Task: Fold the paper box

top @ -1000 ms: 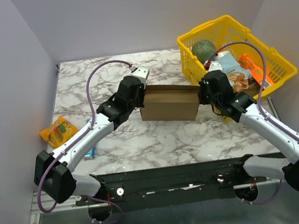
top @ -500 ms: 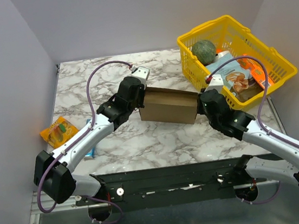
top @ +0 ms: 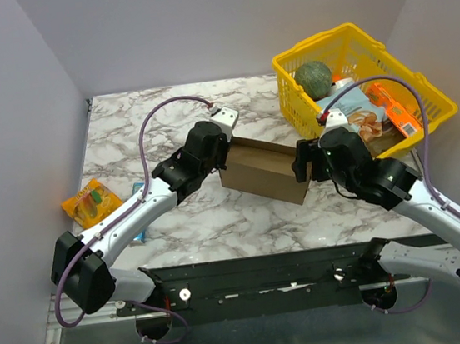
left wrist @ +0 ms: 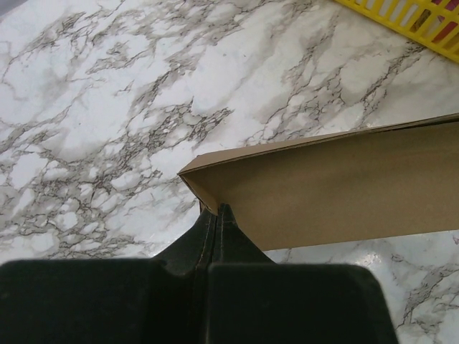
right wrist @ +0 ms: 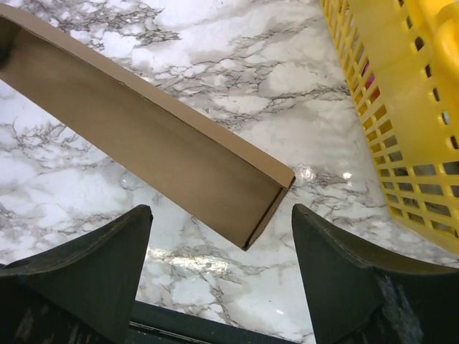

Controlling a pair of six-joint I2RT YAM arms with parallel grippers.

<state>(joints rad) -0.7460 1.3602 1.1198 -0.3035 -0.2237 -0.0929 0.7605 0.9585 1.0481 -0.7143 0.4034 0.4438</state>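
Note:
The paper box, plain brown cardboard, is held up above the marble table between my two arms, its right end angled toward the near edge. My left gripper is shut on the box's left end. In the left wrist view its fingers pinch the end wall at the corner of the box. My right gripper is open just short of the box's right end. In the right wrist view that end of the box lies ahead of my wide-apart right gripper, touching neither finger.
A yellow plastic basket holding a green melon and packets stands at the back right, close to my right arm; its wall is right of the box. An orange packet and a blue-green carton lie at the left.
My right gripper has opened and let go of the box's right end, pulling back toward the near edge. The box has swung, right end nearer. The left gripper keeps its hold.

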